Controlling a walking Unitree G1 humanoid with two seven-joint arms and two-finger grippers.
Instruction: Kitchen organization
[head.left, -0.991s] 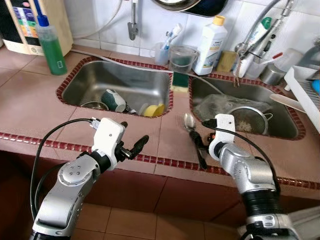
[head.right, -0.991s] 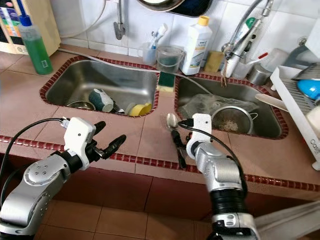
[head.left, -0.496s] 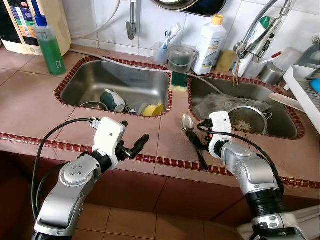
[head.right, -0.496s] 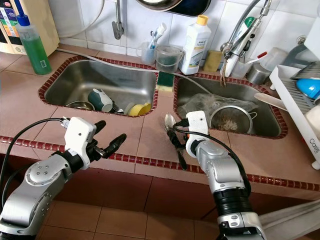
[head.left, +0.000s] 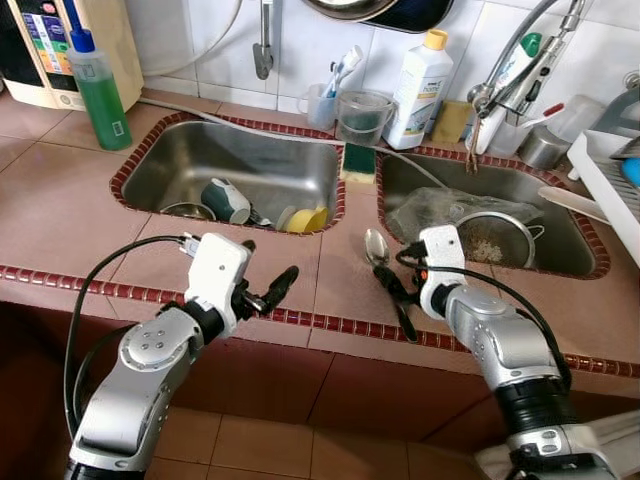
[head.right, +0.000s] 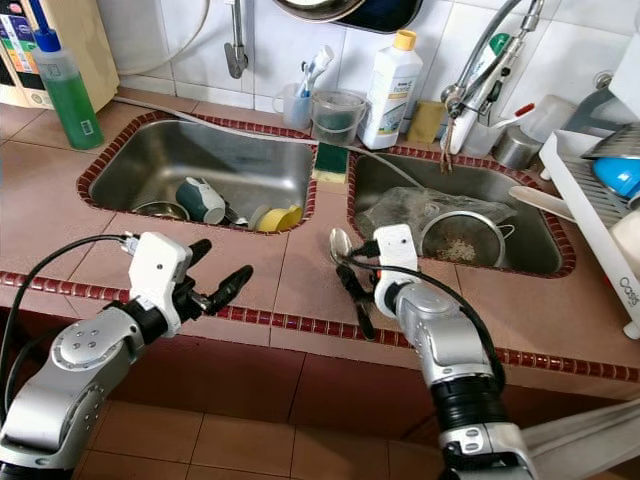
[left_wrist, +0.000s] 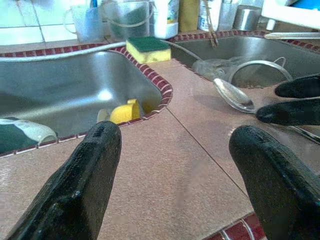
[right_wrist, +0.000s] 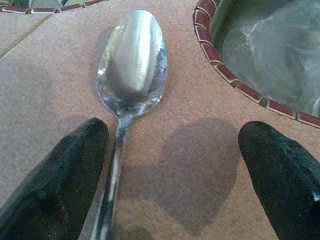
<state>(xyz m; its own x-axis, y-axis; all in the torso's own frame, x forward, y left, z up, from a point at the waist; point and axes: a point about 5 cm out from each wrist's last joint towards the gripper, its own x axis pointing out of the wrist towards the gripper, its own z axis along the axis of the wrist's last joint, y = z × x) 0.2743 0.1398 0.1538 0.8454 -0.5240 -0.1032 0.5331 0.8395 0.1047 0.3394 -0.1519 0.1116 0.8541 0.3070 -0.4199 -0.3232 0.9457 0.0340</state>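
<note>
One spoon (right_wrist: 131, 65) is lying ungrasped on the desk (head.left: 60, 200); you are hovering the right end effector (right_wrist: 175, 175) wide over it. Your left end effector (left_wrist: 175, 170) is waiting wide too, so organizing is barely starting.

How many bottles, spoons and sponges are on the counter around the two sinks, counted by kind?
Bottles: 3, green soap bottle, white bottle and green-capped bottle behind the tap
Spoons: 1, metal spoon, between the open fingers of the right tool
Sponges: 1, sponge
Total: 5

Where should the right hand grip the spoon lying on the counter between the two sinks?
Probably the thin handle just behind the bowl of the spoon: it lies flat, bowl up, and the bowl is too wide. The right hand is open with one finger by the handle; it already straddles the handle, so just close the fingers.
</note>
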